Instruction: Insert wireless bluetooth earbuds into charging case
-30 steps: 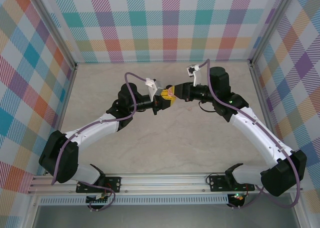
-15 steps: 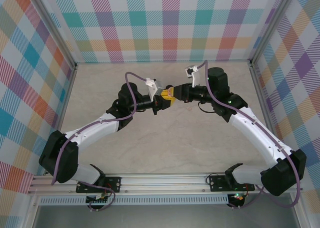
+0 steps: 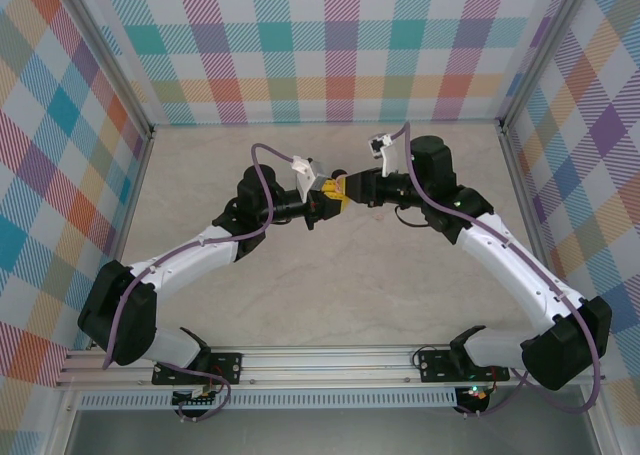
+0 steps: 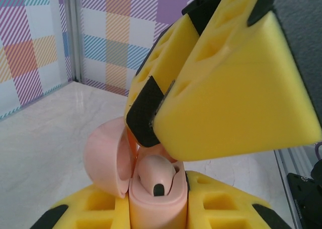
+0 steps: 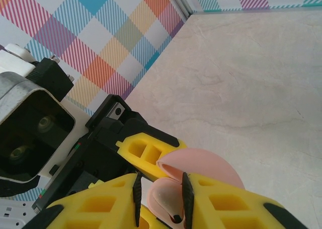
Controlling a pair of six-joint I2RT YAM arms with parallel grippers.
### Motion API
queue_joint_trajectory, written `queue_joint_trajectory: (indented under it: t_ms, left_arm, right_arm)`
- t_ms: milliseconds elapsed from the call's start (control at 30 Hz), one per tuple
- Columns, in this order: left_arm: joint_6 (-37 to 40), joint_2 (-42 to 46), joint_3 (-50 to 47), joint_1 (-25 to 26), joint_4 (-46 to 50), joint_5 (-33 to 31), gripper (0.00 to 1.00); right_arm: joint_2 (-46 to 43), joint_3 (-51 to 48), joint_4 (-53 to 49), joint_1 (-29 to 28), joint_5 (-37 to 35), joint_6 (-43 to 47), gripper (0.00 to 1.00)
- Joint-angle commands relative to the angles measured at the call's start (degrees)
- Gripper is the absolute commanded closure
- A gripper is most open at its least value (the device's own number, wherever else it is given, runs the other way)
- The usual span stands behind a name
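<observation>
Both arms meet nose to nose over the middle of the marble-look table (image 3: 200, 175), plaid walls (image 3: 330, 45) all round. Left gripper (image 3: 326, 203) is clamped on the pink charging case (image 4: 156, 211): in the left wrist view its yellow fingers (image 4: 80, 211) sit tight on either side of the case body, case upright, mouth facing up. Lid (image 4: 103, 158) is hinged open and leaning off to the left of that view. One pale pink earbud (image 4: 153, 173) sits in the mouth of the case, rounded top poking above the rim, with a small dark spot on the side facing the camera. How deep it is seated I can't tell. Right gripper (image 3: 344, 186) comes in from the opposite side, tilted down over the case, its yellow fingers (image 4: 231, 98) hanging directly above the earbud in the left wrist view. In the right wrist view its jaws stand a narrow gap apart, with the earbud between the black pads (image 5: 187, 194). The right-hand pad looks to be against the earbud, and the left-hand one shows a sliver of gap. Whether that is an actual grip or just a straddle, can't tell from these angles. The open lid shows just beyond the right gripper's fingertips in that view, and the left gripper's finger and black body behind it.
</observation>
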State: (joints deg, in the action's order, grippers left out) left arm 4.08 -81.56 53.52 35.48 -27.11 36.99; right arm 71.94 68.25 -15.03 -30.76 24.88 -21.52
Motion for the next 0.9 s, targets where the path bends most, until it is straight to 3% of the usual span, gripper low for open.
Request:
queue_joint_trajectory:
  t_ms: [0,267,567,733,867]
  left_arm:
    - [0.1,1.5,2.9,0.4,-2.0,0.9,0.90]
    - [0.0,1.4,3.1,0.4,-0.8,0.3,0.90]
    - [0.1,2.6,2.7,0.4,2.4,-0.7,0.90]
    - [-0.1,4.0,2.4,0.5,4.9,-1.1,0.91]
    - [-0.2,6.0,1.4,0.7,6.3,-1.5,0.91]
  right_arm:
    - [0.5,1.4,-1.7,-0.4,-0.9,1.4,0.65]
    - [-1.4,1.3,-1.8,-0.4,-3.3,1.7,0.58]
    - [-6.6,-0.4,-4.5,0.0,-18.4,2.6,0.58]
    - [-6.3,1.6,-10.3,3.3,-22.7,3.3,0.57]
    - [-3.2,3.3,-14.9,7.1,-21.2,3.6,0.57]
